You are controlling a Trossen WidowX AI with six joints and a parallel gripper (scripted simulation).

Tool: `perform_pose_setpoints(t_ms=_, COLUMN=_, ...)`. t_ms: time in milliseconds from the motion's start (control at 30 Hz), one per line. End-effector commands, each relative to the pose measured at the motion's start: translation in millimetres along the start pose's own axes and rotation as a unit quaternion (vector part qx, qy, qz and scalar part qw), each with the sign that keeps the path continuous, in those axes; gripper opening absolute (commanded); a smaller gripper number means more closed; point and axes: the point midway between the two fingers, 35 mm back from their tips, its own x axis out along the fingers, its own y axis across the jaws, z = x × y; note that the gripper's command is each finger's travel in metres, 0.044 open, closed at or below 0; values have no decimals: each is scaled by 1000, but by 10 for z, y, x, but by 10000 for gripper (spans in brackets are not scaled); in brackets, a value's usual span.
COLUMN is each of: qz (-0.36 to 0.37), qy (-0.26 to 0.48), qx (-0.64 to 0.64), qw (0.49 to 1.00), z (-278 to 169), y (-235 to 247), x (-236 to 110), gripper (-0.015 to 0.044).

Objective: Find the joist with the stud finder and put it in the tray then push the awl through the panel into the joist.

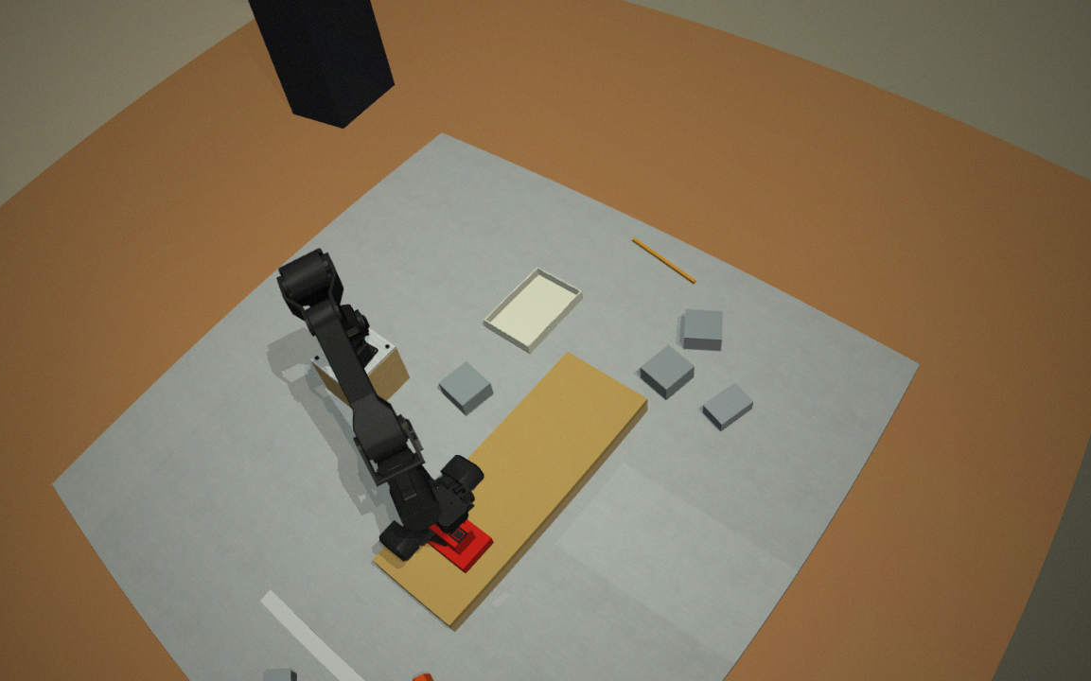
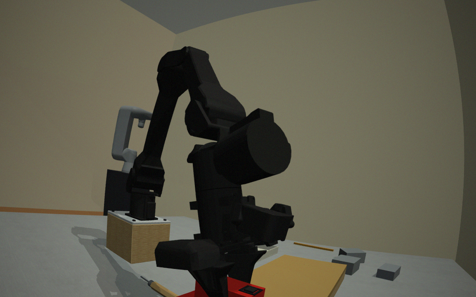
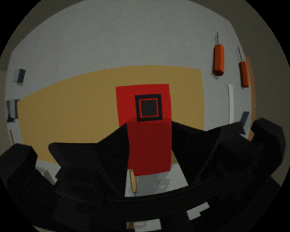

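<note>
The red stud finder (image 1: 469, 546) (image 2: 245, 291) (image 3: 144, 95) rests flat on the tan floor panel (image 1: 566, 423) (image 2: 298, 273) (image 3: 77, 107), near the panel's lower-left end. Its square indicator window (image 3: 147, 107) is dark. My gripper (image 1: 431, 534) (image 2: 228, 275) (image 3: 146, 124) is shut on the stud finder's raised red grip. The wooden-handled awl (image 2: 158, 287) (image 3: 133, 182) lies on the grey mat just off the panel's edge, beside the gripper; the arm hides it in the top view. The shallow cream tray (image 1: 505, 335) stands beyond the panel's far end.
Several grey blocks (image 1: 465, 387) (image 1: 666, 371) (image 1: 727, 405) lie around the panel's far end. A thin orange rod (image 1: 663, 260) lies past the tray. The arm's wooden base block (image 1: 383, 373) (image 2: 138, 238) stands left of the panel. Two orange tools (image 3: 219, 59) (image 3: 244, 74) and a white strip (image 1: 307, 635) lie near the mat's front.
</note>
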Motion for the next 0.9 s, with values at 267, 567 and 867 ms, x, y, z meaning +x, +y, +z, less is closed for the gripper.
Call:
perform_pose_setpoints(t_ms=267, qz=-5, qy=2, qx=1, qw=1000, z=-9, y=-290, x=-2, gripper=0)
perform_pose_setpoints(t_ms=567, qz=-6, qy=2, qx=0, qw=1000, z=-8, y=-482, x=-6, gripper=0)
perform_pose_setpoints(t_ms=867, qz=-4, qy=0, qx=0, qw=1000, z=2, y=-540, x=-10, gripper=0)
